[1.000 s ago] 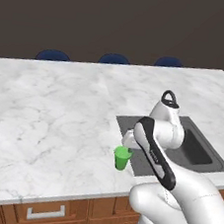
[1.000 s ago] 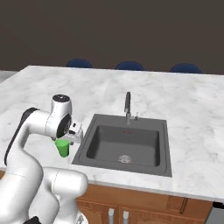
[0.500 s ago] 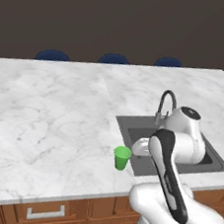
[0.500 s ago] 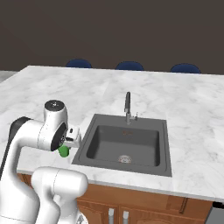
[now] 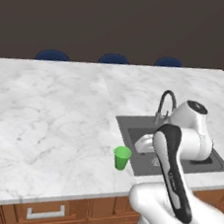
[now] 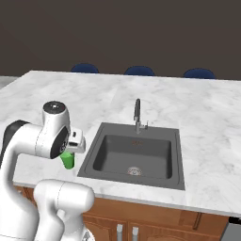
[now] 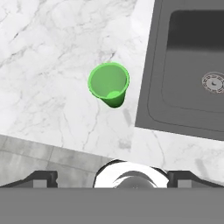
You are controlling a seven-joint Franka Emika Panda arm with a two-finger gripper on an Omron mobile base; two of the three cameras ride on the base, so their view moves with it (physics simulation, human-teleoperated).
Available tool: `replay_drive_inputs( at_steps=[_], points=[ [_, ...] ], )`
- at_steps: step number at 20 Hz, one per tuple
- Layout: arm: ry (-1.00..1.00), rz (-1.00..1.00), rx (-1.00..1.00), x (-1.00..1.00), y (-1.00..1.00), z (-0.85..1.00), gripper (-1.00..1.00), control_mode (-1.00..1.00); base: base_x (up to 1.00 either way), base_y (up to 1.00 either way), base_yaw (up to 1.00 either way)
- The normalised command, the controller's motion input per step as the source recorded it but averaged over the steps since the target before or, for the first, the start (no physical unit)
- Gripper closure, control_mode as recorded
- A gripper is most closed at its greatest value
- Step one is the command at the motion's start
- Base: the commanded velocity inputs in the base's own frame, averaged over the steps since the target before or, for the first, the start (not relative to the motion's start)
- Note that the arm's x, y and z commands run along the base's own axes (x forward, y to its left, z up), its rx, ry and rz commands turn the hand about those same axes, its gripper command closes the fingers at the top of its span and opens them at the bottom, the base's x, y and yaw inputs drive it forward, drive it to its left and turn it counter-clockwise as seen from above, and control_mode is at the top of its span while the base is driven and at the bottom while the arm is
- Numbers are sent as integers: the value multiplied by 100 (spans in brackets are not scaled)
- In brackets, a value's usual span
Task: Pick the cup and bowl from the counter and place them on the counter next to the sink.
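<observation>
The green cup (image 5: 122,157) stands upright on the white marble counter (image 5: 59,112), just left of the dark sink (image 5: 131,130). In the hand view I look down into the cup (image 7: 109,84), with the sink (image 7: 192,65) to its right. My gripper (image 7: 114,178) hovers above the cup, open wide and with nothing between its fingers. In the right base view the hand (image 6: 75,143) partly covers the cup (image 6: 69,161) beside the sink (image 6: 134,150). The bowl is out of view.
A gooseneck faucet (image 5: 165,103) rises behind the basin. Blue chair backs (image 5: 52,55) line the counter's far side. The counter's front edge runs close to the cup, with wooden drawers (image 5: 47,211) below it. Broad marble stretches to the left.
The hand has lifted off the cup and still hangs over it. The cup has stayed standing where it was beside the sink.
</observation>
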Motion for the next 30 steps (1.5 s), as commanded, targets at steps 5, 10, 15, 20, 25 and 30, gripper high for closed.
replay_drive_inputs(
  at_steps=[5, 10, 15, 20, 25, 30],
  points=[
    [3, 0, -1, 0, 0, 0, -100, -100, 0, 0, 0],
    [0, 0, 0, 0, 0, 0, -100, -100, 0, 0, 0],
    [0, 0, 0, 0, 0, 0, -100, 100, -11, 0, 0],
    [0, 0, 0, 0, 0, 0, -100, 100, -95, -13, -8],
    [0, 0, 0, 0, 0, 0, -100, 100, -72, 1, -55],
    [0, 0, 0, 0, 0, 0, -100, 100, -20, 2, -85]
  ],
)
